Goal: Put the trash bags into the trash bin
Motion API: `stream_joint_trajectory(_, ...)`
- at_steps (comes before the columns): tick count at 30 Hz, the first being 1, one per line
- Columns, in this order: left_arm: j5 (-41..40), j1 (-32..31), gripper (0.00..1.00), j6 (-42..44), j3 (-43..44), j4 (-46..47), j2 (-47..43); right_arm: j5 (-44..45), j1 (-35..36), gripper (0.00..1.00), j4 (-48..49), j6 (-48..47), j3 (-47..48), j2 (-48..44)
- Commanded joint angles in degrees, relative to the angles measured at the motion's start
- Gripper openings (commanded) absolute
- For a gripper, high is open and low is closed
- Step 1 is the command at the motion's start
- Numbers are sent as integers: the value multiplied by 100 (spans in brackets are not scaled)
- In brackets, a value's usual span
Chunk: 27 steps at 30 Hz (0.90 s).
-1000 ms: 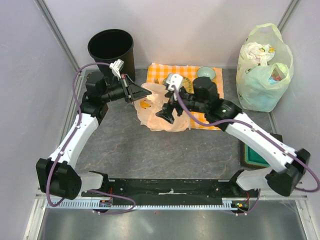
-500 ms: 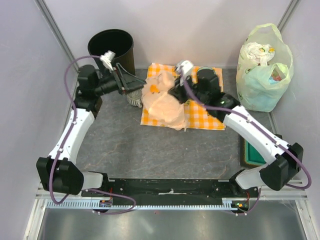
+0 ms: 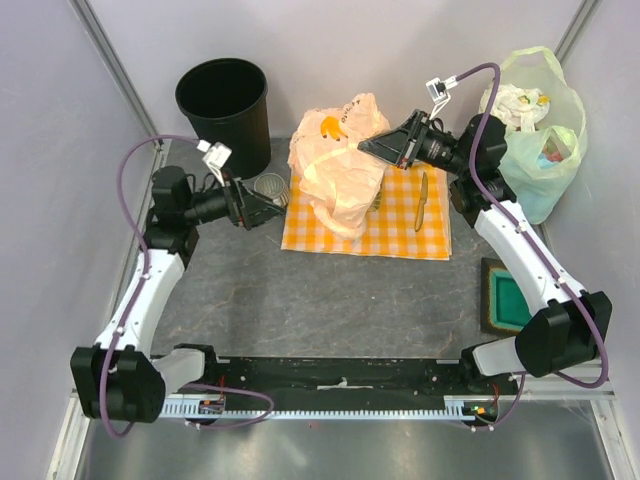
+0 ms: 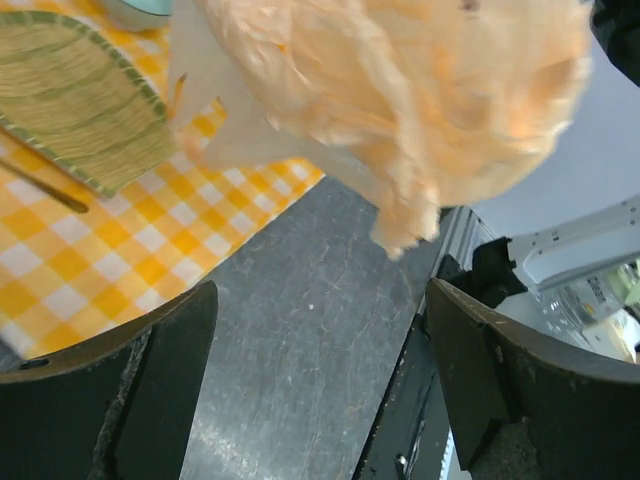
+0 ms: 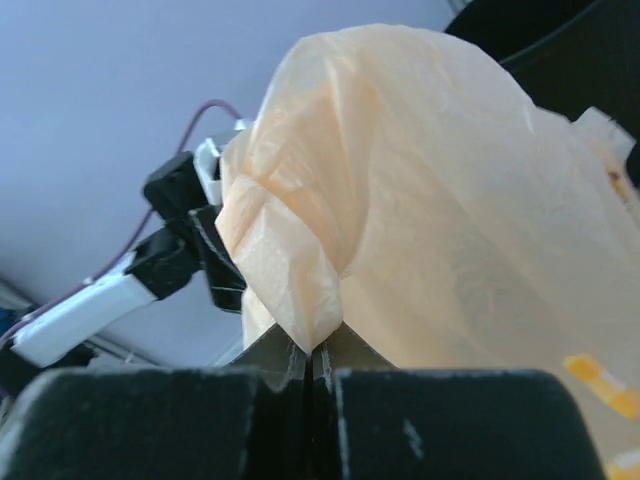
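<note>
The peach-orange trash bag (image 3: 340, 165) hangs in the air over the left part of the checked cloth, bunched and crinkled. My right gripper (image 3: 365, 147) is shut on a fold at the bag's upper right; in the right wrist view the plastic (image 5: 420, 200) rises straight out of that closed gripper (image 5: 312, 352). The black trash bin (image 3: 222, 100) stands upright at the back left, to the left of the bag and apart from it. My left gripper (image 3: 268, 205) is open and empty, held high beside the cloth. In its wrist view the bag (image 4: 400, 90) hangs above the gripper (image 4: 320, 305).
A yellow checked cloth (image 3: 400, 225) carries a woven green fan (image 4: 70, 100) and a thin utensil (image 3: 422, 200). A small grey mug (image 3: 270, 188) stands by the left fingers. A full pale green bag (image 3: 525, 140) sits at the back right, a green tray (image 3: 508, 300) at the right.
The right gripper shut on the bag and raised it off the cloth towards the back. The left gripper let go, opened and drew back to the left.
</note>
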Motion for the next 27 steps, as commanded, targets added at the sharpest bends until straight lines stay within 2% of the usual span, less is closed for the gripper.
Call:
stream_joint_trajectory(1,88,-617,92,182,196,979,276,-733,-6,0,1028,983,-16,-60)
stream_joint_trajectory(7,-341,-1541,94,-127,179,1709,250,-900,134,0,1090,1036,19,-129)
stream_joint_trajectory(12,-262,-1718,94,-936,205,2702,514,-927,301,0,897,816,-42,-271)
stream_joint_trajectory(14,-376,-1718,90,-1174,205,2826,549,-962,310,0,835,790,-7,-297)
stream_joint_trajectory(15,-394,-1718,72,-1227,188,2861,610,-979,302,0,809,764,19,-323)
stream_joint_trajectory(17,-377,-1648,52,-1280,144,2818,619,-936,232,0,555,667,124,-341)
stream_joint_trajectory(18,-307,-1604,33,-1289,48,2826,541,-927,14,0,493,702,125,-358)
stream_joint_trajectory(20,9,-1411,7,-1140,-41,2591,383,-979,-347,0,404,702,81,-350)
stream_joint_trajectory(21,45,-1332,2,-913,-119,2372,278,-1006,-766,0,387,746,55,-315)
stream_joint_trajectory(24,194,-998,2,-753,-252,2037,-136,-1032,-1410,0,107,659,-25,-175)
stream_joint_trajectory(27,256,-971,2,-874,-243,1956,-304,-902,-1387,0,-394,194,-191,-104)
